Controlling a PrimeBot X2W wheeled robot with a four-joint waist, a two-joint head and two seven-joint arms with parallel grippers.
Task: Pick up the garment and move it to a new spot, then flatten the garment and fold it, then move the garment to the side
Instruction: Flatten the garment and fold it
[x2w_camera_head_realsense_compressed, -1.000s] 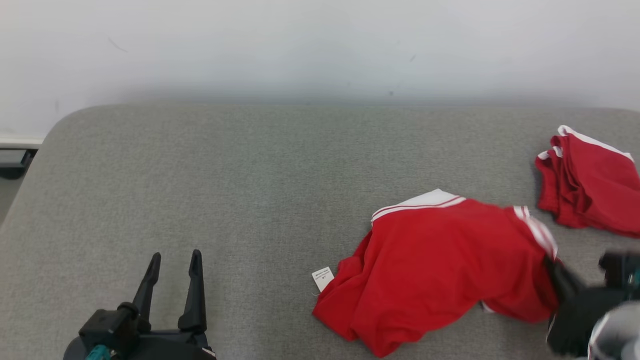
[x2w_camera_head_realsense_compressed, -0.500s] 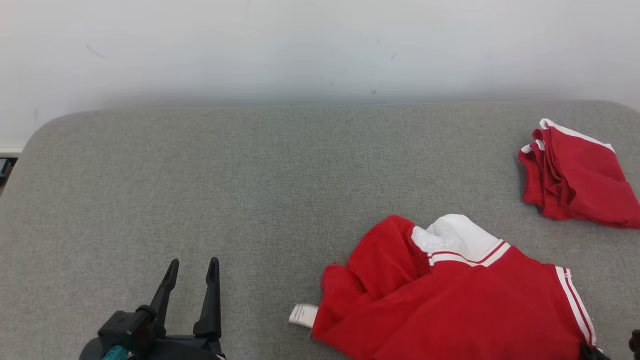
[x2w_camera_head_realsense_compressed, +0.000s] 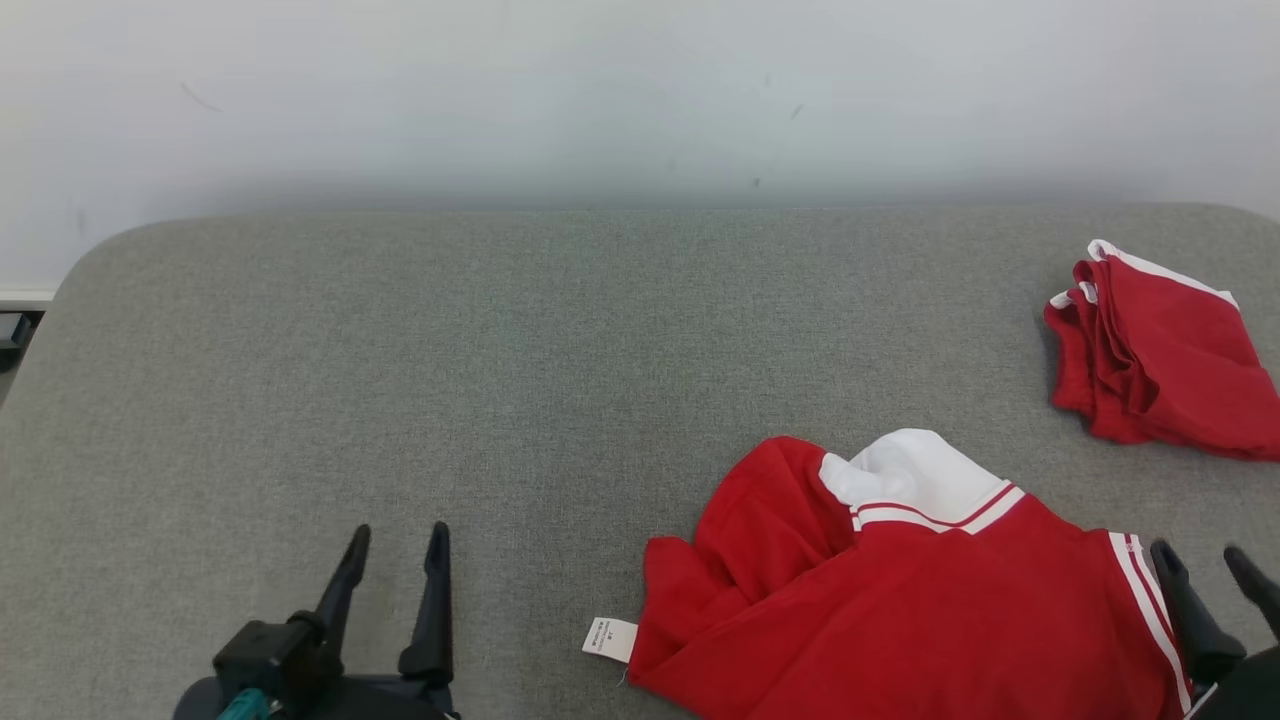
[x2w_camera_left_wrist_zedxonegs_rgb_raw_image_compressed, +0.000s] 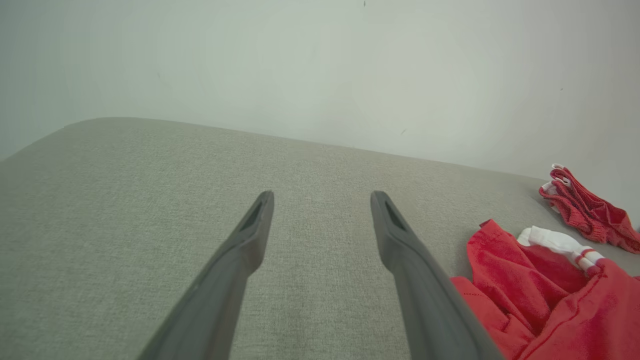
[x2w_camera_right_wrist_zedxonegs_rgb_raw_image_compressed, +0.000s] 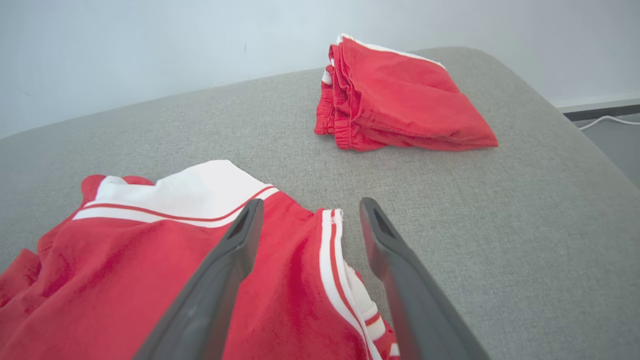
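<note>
The garment (x2w_camera_head_realsense_compressed: 900, 600) is a red piece with white bands and a white label, lying crumpled on the grey surface at the lower right of the head view. My right gripper (x2w_camera_head_realsense_compressed: 1205, 565) stands open at its right, striped edge. In the right wrist view, the right gripper (x2w_camera_right_wrist_zedxonegs_rgb_raw_image_compressed: 311, 205) hovers over that striped hem of the garment (x2w_camera_right_wrist_zedxonegs_rgb_raw_image_compressed: 150, 260), jaws apart and gripping nothing. My left gripper (x2w_camera_head_realsense_compressed: 398, 535) is open at the lower left, well clear of the cloth. In the left wrist view, the left gripper (x2w_camera_left_wrist_zedxonegs_rgb_raw_image_compressed: 322, 196) has the garment (x2w_camera_left_wrist_zedxonegs_rgb_raw_image_compressed: 525, 280) off to its right.
A second red garment, folded (x2w_camera_head_realsense_compressed: 1160, 360), lies at the far right near the padded surface's rounded corner; it also shows as a folded red pile (x2w_camera_right_wrist_zedxonegs_rgb_raw_image_compressed: 400, 100) beyond my right fingers. The grey padded table (x2w_camera_head_realsense_compressed: 500, 380) meets a pale wall behind.
My right gripper has opened and let go of the garment's striped edge after dragging it toward the near edge. The head camera has shifted slightly. The left gripper stays open.
</note>
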